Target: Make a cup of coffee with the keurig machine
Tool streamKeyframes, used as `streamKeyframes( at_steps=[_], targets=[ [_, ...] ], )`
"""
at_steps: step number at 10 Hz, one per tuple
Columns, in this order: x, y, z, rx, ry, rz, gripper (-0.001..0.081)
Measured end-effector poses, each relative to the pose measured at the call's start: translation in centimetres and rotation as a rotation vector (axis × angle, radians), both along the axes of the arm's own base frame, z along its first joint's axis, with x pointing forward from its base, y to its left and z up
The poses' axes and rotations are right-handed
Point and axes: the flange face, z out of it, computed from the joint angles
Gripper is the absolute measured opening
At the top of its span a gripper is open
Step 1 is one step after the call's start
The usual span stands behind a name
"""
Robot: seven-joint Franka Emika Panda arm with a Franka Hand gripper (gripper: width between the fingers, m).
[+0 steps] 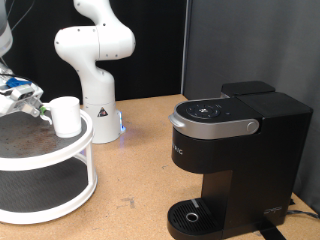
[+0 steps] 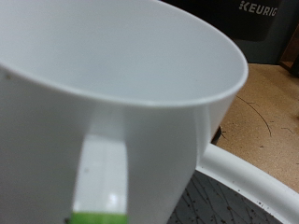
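Observation:
The small white cup (image 1: 66, 115) stands on the top shelf of a round white two-tier stand (image 1: 60, 165) at the exterior view's left. My gripper (image 1: 33, 104) reaches in from the left edge and is right beside the cup, at its left side. In the wrist view the cup (image 2: 121, 56) fills the picture, and its white handle runs down toward the bottom edge, where only a green gripper tip shows. The black keurig machine (image 1: 232, 150) stands at the exterior view's right, lid down, its round drip tray (image 1: 190, 213) bare. It also shows in the wrist view (image 2: 262, 21).
A white robot arm base (image 1: 95, 60) stands behind the stand, with a blue light at its foot. The stand's white rim (image 2: 257, 177) and dark speckled shelf show in the wrist view. A wooden table (image 1: 130, 180) lies between the stand and the machine.

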Motion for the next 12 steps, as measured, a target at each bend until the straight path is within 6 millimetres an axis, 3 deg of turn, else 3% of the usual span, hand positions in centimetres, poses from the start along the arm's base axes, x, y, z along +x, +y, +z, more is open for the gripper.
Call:
streamKeyframes(
  at_steps=[1, 2, 3, 7, 9, 12],
  targets=[
    [0.0, 0.0, 0.0, 0.000, -0.002, 0.001, 0.0240],
    [-0.1, 0.0, -0.1, 0.001, -0.003, 0.001, 0.0240],
    [-0.1, 0.0, -0.1, 0.002, -0.003, 0.000, 0.0070],
    [0.0, 0.2, 0.6, 0.057, 0.043, -0.021, 0.0070],
    [0.6, 0.6, 3.0, 0.135, 0.130, -0.032, 0.0070],
    [2.9, 2.1, 6.7, 0.093, 0.200, -0.070, 0.0070]
  ],
)
